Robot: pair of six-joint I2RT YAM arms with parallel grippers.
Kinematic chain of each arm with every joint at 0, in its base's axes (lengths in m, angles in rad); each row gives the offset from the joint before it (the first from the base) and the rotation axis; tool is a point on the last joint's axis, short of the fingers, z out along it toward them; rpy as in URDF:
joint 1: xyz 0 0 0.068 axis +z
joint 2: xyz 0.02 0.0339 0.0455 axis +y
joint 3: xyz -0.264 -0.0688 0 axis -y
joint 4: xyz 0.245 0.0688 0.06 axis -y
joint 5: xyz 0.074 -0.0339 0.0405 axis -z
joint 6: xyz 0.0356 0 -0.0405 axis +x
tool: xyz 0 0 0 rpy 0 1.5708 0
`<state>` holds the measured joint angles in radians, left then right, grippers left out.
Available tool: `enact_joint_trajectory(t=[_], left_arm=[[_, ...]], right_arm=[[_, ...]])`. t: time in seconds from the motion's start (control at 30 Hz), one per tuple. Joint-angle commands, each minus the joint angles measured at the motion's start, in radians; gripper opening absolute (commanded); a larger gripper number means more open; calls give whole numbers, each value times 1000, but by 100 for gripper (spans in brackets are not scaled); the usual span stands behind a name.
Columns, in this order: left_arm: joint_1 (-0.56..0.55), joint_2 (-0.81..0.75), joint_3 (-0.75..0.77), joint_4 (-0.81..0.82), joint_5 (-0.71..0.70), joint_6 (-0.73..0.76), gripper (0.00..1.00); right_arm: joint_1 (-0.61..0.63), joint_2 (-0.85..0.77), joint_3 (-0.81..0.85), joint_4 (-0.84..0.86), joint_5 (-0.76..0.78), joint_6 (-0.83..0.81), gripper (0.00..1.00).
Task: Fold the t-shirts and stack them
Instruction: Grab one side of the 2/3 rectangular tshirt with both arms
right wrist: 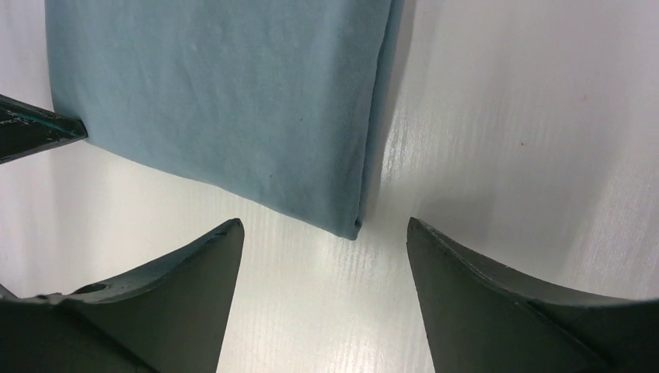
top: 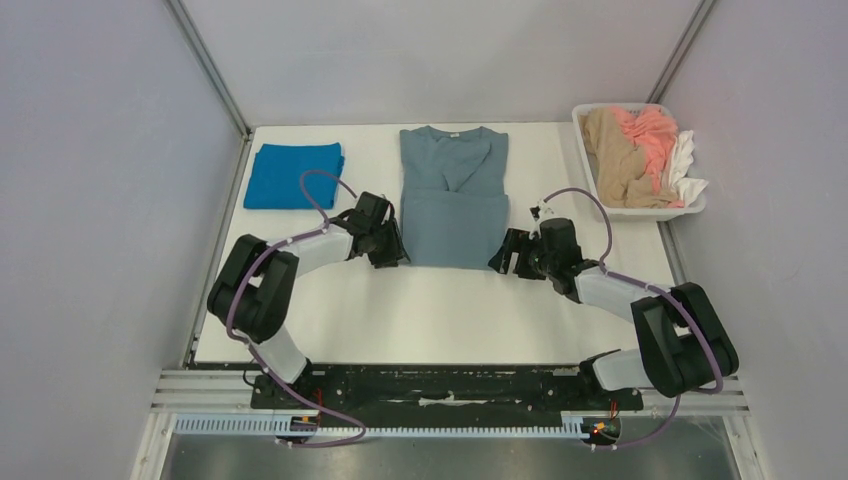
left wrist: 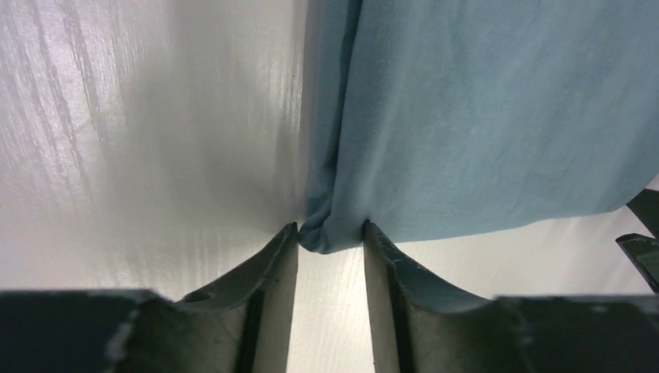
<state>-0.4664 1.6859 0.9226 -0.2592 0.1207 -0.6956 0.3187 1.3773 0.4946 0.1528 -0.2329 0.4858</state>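
Observation:
The grey-blue t-shirt (top: 455, 200) lies at the table's middle back, sleeves folded in and its lower half folded up. My left gripper (top: 398, 255) is at its near left corner. In the left wrist view the gripper (left wrist: 330, 233) is closing on that bunched corner of the shirt (left wrist: 482, 116). My right gripper (top: 503, 258) is open at the near right corner. In the right wrist view the shirt's corner (right wrist: 233, 101) lies just ahead of the gripper (right wrist: 325, 225), between the spread fingers, untouched. The cobalt blue t-shirt (top: 293, 175) lies folded at the back left.
A white basket (top: 640, 212) at the back right holds tan, pink and white clothes. Grey walls close in the table on three sides. The other arm's fingertip (left wrist: 641, 233) shows at the edge of the left wrist view.

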Motion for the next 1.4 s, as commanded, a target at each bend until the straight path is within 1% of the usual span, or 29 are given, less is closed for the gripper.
enact_joint_trajectory(t=[0.0,0.03,0.07,0.1,0.17,0.23,0.3,0.43,0.47,0.53,0.6,0.7,0.8,0.97,1.07,1.17,1.23,1.33,1.37], left_arm=[[2,24,-23,41,34,-33,38],[1,23,-26,44,28,-34,34],[2,24,-29,47,20,-33,29],[1,27,-28,50,16,-35,23],[2,40,-24,59,17,-35,16],[1,60,-16,66,26,-37,11],[1,83,-5,66,35,-37,3],[1,100,-15,101,48,-39,2],[1,98,-23,111,43,-40,2],[2,94,-35,116,25,-41,2],[2,83,-51,123,20,-41,2],[-1,45,-105,154,25,-53,2],[-11,-5,-200,195,37,-80,2],[-62,-168,-389,211,8,-142,2],[-158,-290,-488,189,-43,-202,2],[-289,-391,-539,109,-123,-286,2],[-354,-466,-562,32,-177,-343,2],[-450,-588,-621,-46,-213,-432,2],[-467,-634,-643,-59,-210,-452,2]], right_arm=[[1,13,-22,-3,42,26,76],[1,16,-25,-2,45,27,75],[2,21,-26,-2,49,27,73],[1,29,-28,-2,50,28,69],[2,41,-31,5,37,31,63],[3,54,-37,23,20,33,60],[3,69,-37,40,5,36,55],[14,97,-31,66,-33,35,42],[18,103,-28,67,-33,32,36],[19,110,-25,66,-25,24,17],[19,103,-26,66,-10,20,0],[26,69,-47,70,-17,15,0],[38,15,-88,35,-12,2,0],[69,-137,-210,-75,2,-16,0],[104,-258,-281,-174,6,-18,0],[149,-389,-332,-290,7,2,0],[180,-484,-356,-361,10,29,0],[216,-612,-411,-413,9,74,0],[222,-646,-429,-422,-7,80,0]])
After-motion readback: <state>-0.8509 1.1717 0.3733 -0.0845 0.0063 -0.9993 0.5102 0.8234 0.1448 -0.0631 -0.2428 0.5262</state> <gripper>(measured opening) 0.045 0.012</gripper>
